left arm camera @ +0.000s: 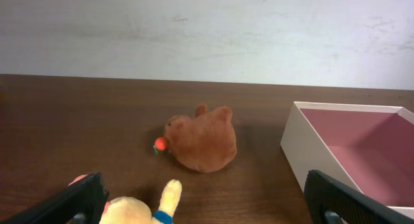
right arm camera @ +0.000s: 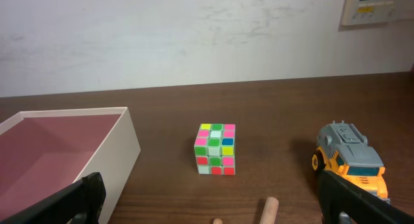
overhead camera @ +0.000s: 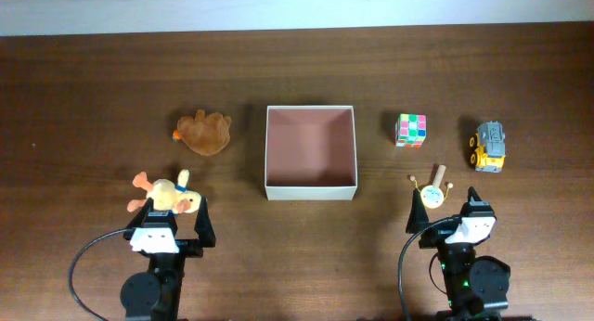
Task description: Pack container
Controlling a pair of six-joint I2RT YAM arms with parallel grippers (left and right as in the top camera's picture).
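Note:
The container (overhead camera: 311,186) is a square white box with a pinkish-brown inside, at the table's middle; it also shows in the left wrist view (left arm camera: 304,149) and the right wrist view (right arm camera: 123,143). My left gripper (overhead camera: 173,224) is open, with a yellow plush toy (overhead camera: 167,197) just ahead of it and below its fingers (left arm camera: 145,208). A brown plush (overhead camera: 204,132) lies left of the container. My right gripper (overhead camera: 453,223) is open and empty, behind a small wooden toy (overhead camera: 432,189). A colour cube (overhead camera: 410,129) and a yellow-grey toy truck (overhead camera: 489,147) lie to the container's right.
A pale wall runs behind the table's far edge (overhead camera: 297,29). Black cables (overhead camera: 88,265) loop beside each arm base. A wall panel (right arm camera: 378,7) hangs at the upper right of the right wrist view.

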